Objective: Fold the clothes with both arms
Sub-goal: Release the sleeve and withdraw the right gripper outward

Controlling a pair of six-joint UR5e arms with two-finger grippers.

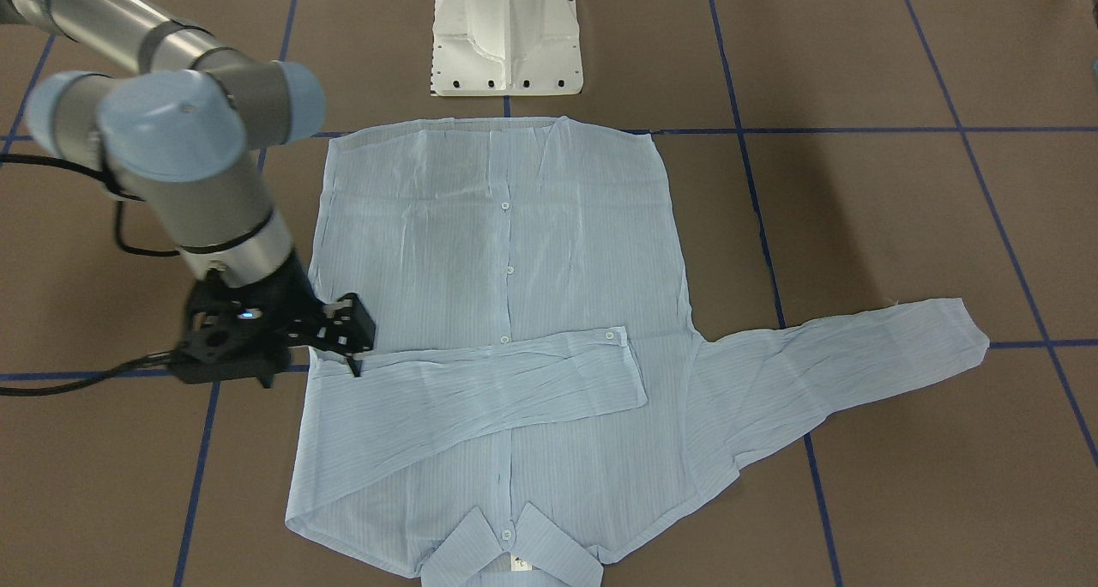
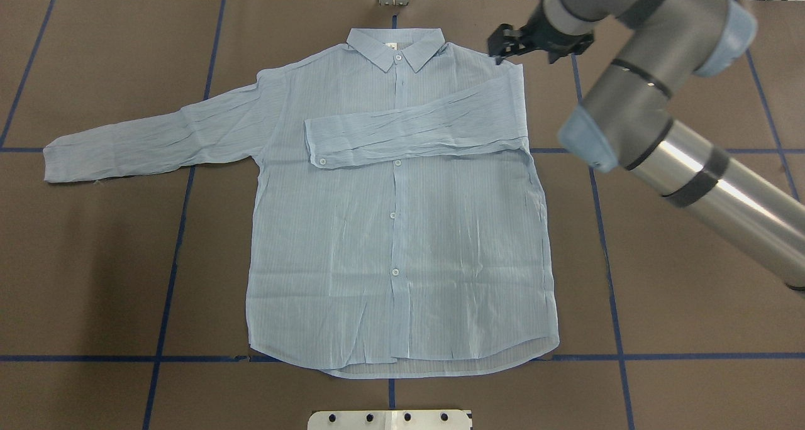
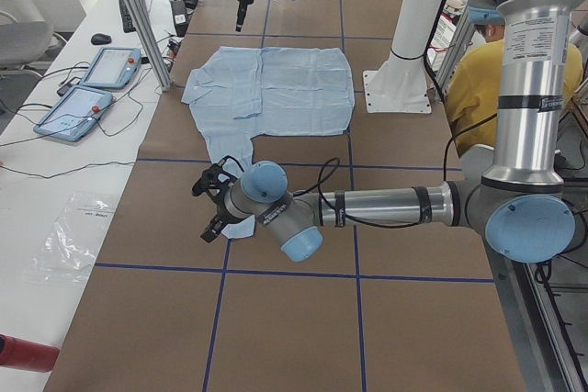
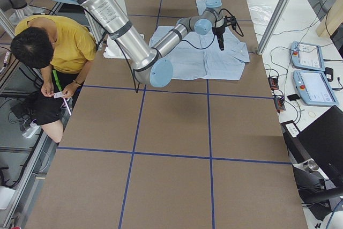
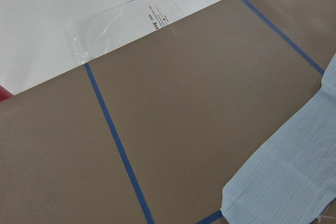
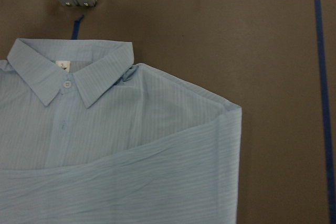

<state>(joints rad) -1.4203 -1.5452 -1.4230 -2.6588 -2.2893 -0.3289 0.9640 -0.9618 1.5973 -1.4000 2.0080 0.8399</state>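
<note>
Right gripper (image 1: 352, 360) hangs at the left of the front-facing view, its tip just over the shoulder edge of the shirt (image 2: 402, 241), where the folded sleeve (image 2: 415, 131) begins. Its jaws are apart. From its wrist camera I see the shoulder cloth lying flat below. That sleeve lies across the chest, its cuff button just past the button line. The pale blue striped shirt is spread flat and buttoned mid-tabletop (image 2: 660, 304), collar (image 2: 396, 48) at the top of the overhead view. Its other sleeve (image 2: 151, 137) stretches out toward that view's left. Left gripper (image 3: 211, 210) hovers near that sleeve's cuff in the left side view; it is open.
</note>
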